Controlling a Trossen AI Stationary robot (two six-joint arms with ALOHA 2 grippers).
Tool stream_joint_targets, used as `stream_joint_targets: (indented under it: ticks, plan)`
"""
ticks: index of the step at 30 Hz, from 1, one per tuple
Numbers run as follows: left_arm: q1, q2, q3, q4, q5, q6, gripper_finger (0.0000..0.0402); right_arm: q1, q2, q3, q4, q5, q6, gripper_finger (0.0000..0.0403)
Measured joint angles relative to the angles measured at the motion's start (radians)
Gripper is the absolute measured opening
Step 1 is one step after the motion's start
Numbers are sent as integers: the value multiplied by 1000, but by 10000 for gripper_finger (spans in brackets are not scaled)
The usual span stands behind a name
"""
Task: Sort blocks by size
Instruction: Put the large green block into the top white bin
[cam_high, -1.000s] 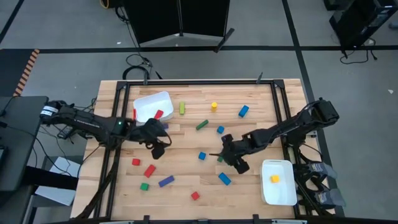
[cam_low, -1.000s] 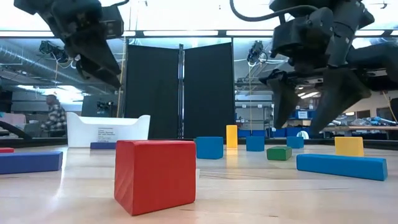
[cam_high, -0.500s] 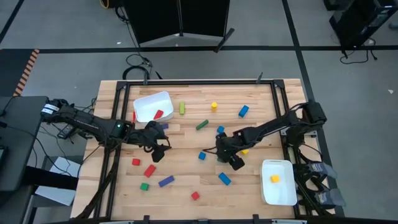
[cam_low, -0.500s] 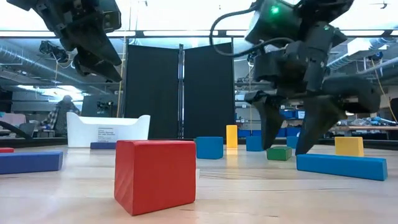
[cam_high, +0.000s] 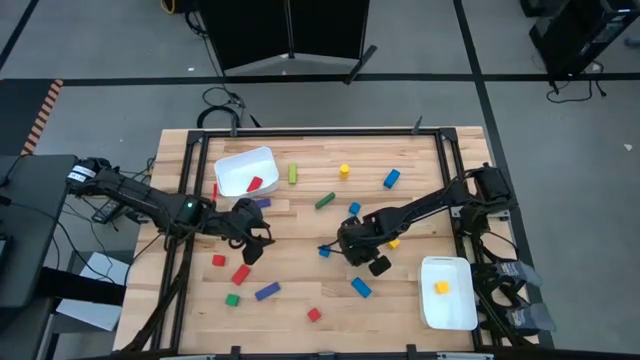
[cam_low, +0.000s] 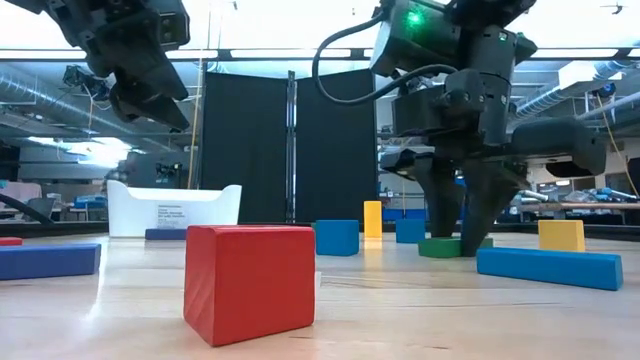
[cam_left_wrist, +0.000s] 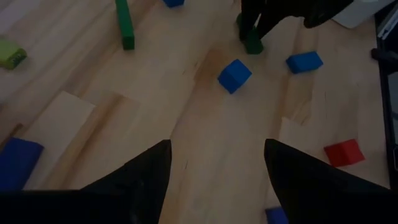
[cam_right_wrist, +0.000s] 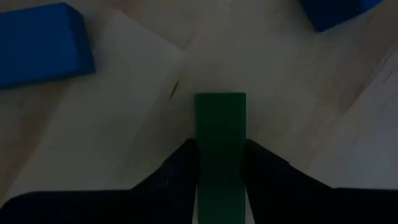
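Because the right gripper (cam_high: 352, 247) sits low at the middle of the tabletop (cam_high: 300, 300), its fingers (cam_right_wrist: 180, 168) straddle a small green block (cam_right_wrist: 220, 134), one on each long side and close against it. Whether they have fully clamped or are merely flanking it cannot be settled; the low view shows the block resting flat on the wood between the two finger tips, so I judge the grasp is just being made, with the block not yet lifted. That straddle along the block's narrow width looks chosen so the fingers close across the short dimension. The left gripper (cam_left_wrist: 214, 168) hangs above the left-centre of the tabletop with its fingers spread wide and nothing between them, apparently waiting. Remaining blocks lie scattered: a red cube (cam_low: 250, 282) at the lower middle of the low view, a long blue bar (cam_low: 548, 267) at its lower right, a blue cube (cam_left_wrist: 234, 75) in the upper middle of the left wrist view. One white tray (cam_high: 242, 170) at upper left of the high view holds a red piece; a second tray (cam_high: 448, 305) at lower right holds a yellow one. From overhead the green block is hidden under the right gripper; only the wrist and low views reveal it.
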Motion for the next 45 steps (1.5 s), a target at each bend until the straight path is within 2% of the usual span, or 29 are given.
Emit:
stream_joint_targets:
  ticks: [4,6,10,13,16,24,27,31,36,38,40,43,45]
  plan:
    - [-5,0,0,-1,7,-4,264,0,-8,28,-28,22,4,111]
    - [-12,0,0,-1,7,-5,264,-1,-26,45,-31,79,3,111]
    - [-30,0,0,0,7,-6,263,-5,-92,113,-3,125,-12,111]
    - [-39,-4,0,13,2,-2,263,-27,-95,174,102,142,-41,111]
    - [-40,-20,0,86,-13,15,263,-86,-65,239,298,155,-57,111]
    - [-44,-199,0,359,-72,141,263,-237,142,443,583,116,-54,111]
    - [-44,-287,1,420,-94,212,263,-279,229,546,627,116,-42,111]
    - [-45,-370,2,420,-106,269,263,-324,356,683,620,100,-11,111]
    - [-44,-398,2,410,-119,306,263,-371,496,838,637,90,30,111]
    - [-46,-399,2,404,-116,310,263,-384,544,874,628,92,45,128]
    - [-45,-399,2,391,-116,311,263,-395,577,895,635,92,60,168]
    - [-45,-399,1,377,-116,311,263,-397,575,886,689,104,74,233]
    - [-45,-399,1,373,-115,311,263,-396,551,855,738,146,75,261]
